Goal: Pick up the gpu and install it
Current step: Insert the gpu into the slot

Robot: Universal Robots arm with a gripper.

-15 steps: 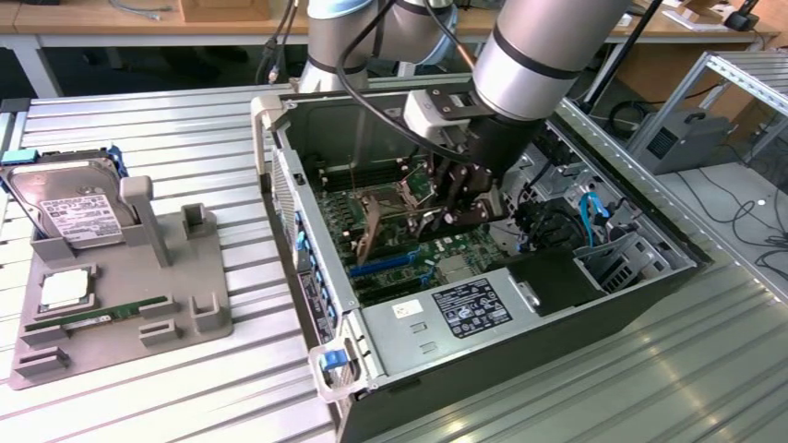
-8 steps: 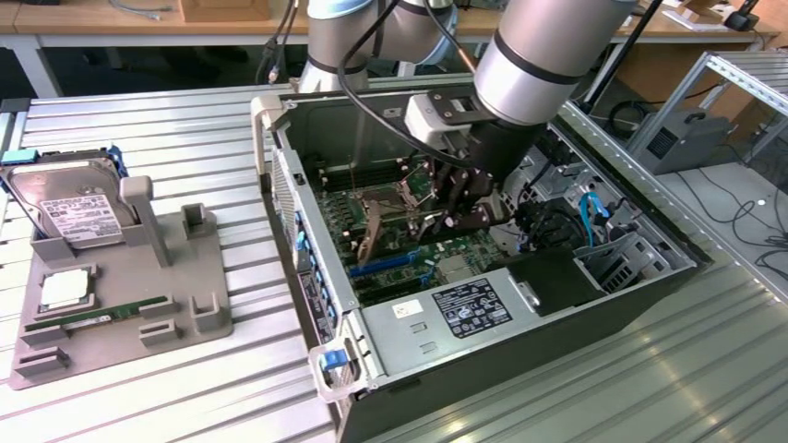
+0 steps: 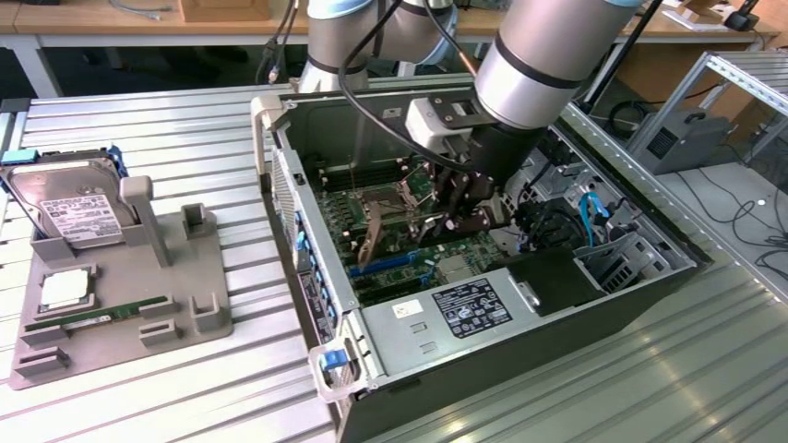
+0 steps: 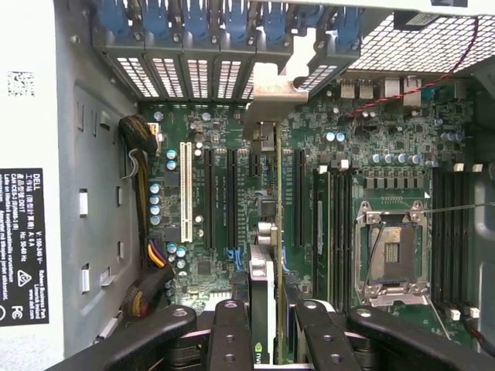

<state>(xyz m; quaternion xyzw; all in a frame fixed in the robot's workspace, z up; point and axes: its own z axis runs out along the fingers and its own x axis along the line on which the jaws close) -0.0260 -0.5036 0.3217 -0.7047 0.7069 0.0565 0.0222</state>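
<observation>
Exterior view first: the open computer case [image 3: 407,369] lay on its side on the slatted metal table [image 3: 148,406], and the arm [image 3: 542,65] reached down into it from about one o'clock. The gripper [image 3: 459,220] hung low over the motherboard [image 3: 407,254], its dark fingers [image 3: 453,198] clamped on the gpu [image 3: 434,224], which stood on edge just above the board. At nine o'clock from the case sat a grey parts holder [image 3: 185,305] carrying a silver hard drive [image 3: 74,212] upright, a RAM stick [image 3: 92,317] lying flat and a small square chip [image 3: 65,289]. A silver metal panel [image 3: 474,307] with a label edged the case toward six o'clock.

Wrist view next: the gripper [image 4: 272,328] sat at six o'clock, its two black fingers [image 4: 232,332] pressed against either side of the gpu [image 4: 263,301], seen edge-on as a thin strip running toward twelve o'clock. The card's metal end bracket [image 4: 271,85] reached the rear slot openings [image 4: 193,73] at twelve o'clock. The card lay in line between the black expansion slots [image 4: 230,197]; whether it was seated I could not tell. The empty CPU socket [image 4: 390,251] lay at three o'clock.
</observation>
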